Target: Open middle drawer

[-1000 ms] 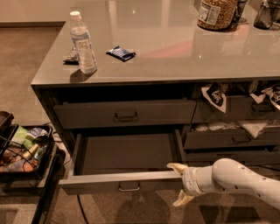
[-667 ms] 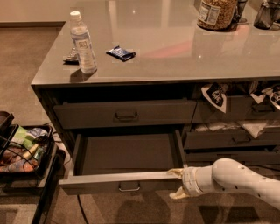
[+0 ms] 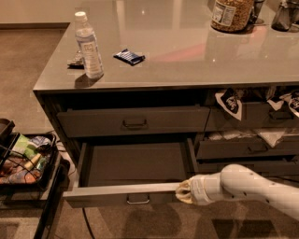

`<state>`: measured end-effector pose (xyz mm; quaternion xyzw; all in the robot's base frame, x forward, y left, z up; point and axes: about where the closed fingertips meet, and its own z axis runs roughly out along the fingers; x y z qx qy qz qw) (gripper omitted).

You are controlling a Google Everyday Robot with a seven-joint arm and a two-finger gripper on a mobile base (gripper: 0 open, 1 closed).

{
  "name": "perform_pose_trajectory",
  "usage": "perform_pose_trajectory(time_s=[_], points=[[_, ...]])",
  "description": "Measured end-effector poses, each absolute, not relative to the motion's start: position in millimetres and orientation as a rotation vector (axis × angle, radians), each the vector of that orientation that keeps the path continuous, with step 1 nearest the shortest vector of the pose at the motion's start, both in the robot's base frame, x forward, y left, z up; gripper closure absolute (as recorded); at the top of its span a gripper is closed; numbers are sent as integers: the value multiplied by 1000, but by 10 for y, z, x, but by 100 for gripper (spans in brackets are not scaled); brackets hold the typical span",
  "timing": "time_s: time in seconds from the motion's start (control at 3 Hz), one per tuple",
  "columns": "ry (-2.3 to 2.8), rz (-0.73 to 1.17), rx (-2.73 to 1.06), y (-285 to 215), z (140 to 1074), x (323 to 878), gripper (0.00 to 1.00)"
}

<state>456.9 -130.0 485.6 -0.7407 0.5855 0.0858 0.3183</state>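
Note:
The middle drawer (image 3: 117, 193) is pulled well out of the left column of the counter. Its dark-grey inside (image 3: 135, 163) is bare and its small pull handle (image 3: 138, 200) sits at the front's centre. My gripper (image 3: 182, 192) is at the right end of the drawer's front, level with it, on the end of a white arm (image 3: 252, 186) that comes in from the right. The drawer above it (image 3: 133, 121) is closed.
On the countertop (image 3: 187, 56) stand a water bottle (image 3: 88, 44), a blue packet (image 3: 129, 56) and a jar (image 3: 231, 14). The right-hand drawers (image 3: 247, 147) are partly open, with cloths and papers hanging out. A black cart with snacks (image 3: 23, 161) stands at the left, close to the open drawer's corner.
The gripper has shifted a little left and drawn in against the right end of the drawer front. The drawer stays about as far out as before.

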Motion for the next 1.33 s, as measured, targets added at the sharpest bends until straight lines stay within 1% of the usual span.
perform_pose_trajectory(time_s=[0.33, 0.67, 1.0, 1.33], points=[[1502, 213, -1995, -1137, 4852, 4835, 100], [1497, 192, -2043, -1022, 4819, 5209, 100], [1521, 150, -2057, -1006, 4784, 5585, 100], [1538, 119, -2044, -1043, 4605, 5842, 100]])
